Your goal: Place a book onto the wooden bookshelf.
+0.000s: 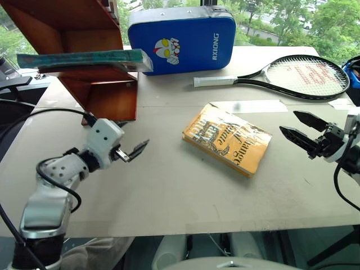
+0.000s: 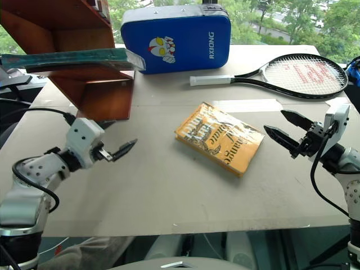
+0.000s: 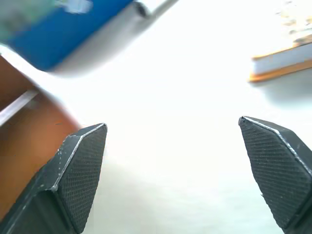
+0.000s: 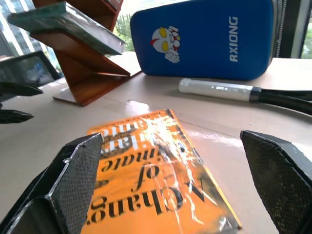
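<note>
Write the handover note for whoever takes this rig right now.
Left hand: open, empty, above the table in front of the wooden bookshelf.
Right hand: open, empty, to the right of the yellow book.
The book, teal and plastic-wrapped, lies flat on a bookshelf shelf, one end overhanging.
Done: book placed.
Left: nothing obvious; perhaps check the overhang.

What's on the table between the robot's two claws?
The yellow-orange book lies between the left tool and right tool, seen from the head cameras.
</note>
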Robot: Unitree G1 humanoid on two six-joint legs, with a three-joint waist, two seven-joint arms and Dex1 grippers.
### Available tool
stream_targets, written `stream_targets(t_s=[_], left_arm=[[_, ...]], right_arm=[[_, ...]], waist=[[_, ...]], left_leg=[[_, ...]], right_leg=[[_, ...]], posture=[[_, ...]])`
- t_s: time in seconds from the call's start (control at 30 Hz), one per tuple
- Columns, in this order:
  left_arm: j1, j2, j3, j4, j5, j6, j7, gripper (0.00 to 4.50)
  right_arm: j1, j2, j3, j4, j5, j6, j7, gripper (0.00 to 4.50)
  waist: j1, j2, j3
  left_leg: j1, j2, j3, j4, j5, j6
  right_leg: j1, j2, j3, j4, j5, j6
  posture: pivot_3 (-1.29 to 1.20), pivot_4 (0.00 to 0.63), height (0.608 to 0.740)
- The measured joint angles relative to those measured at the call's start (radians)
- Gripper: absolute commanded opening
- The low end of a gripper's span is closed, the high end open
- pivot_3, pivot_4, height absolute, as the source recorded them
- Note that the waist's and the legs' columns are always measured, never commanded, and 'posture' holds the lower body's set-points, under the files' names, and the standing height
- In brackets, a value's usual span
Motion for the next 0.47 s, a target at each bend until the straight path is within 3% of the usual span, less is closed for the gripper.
stream_targets(t_s=[0.2,0.3,0.47], left_arm=[[0.205,-0.085,-0.12,-0.004,0.016,0.017,0.04,4.45],[0.255,-0.119,-0.141,-0.001,0.044,-0.042,0.068,4.45],[0.268,-0.138,-0.164,0.005,0.061,-0.071,0.092,4.45]], right_arm=[[0.21,0.054,0.001,0.098,-0.183,-0.232,0.052,4.5],[0.261,0.11,0.022,0.184,-0.279,-0.376,0.05,4.5],[0.277,0.159,0.043,0.237,-0.306,-0.438,0.042,4.5]], waist=[[0.005,0.003,-0.002],[0.005,0.006,-0.005],[0.004,0.014,-0.01]], left_leg=[[0.009,0.001,0.001,-0.001,0.0,-0.001],[0.021,0.001,0.001,-0.004,-0.001,0.0],[0.021,0.001,0.003,-0.004,-0.001,0.0]], right_leg=[[0.006,0.001,0.001,0.002,0.0,0.0],[0.019,0.0,0.002,-0.003,0.0,-0.001],[0.019,0.0,0.003,-0.003,0.0,-0.001]], posture=[[0.0,0.15,0.74],[0.0,0.15,0.74],[0.0,0.15,0.74]])
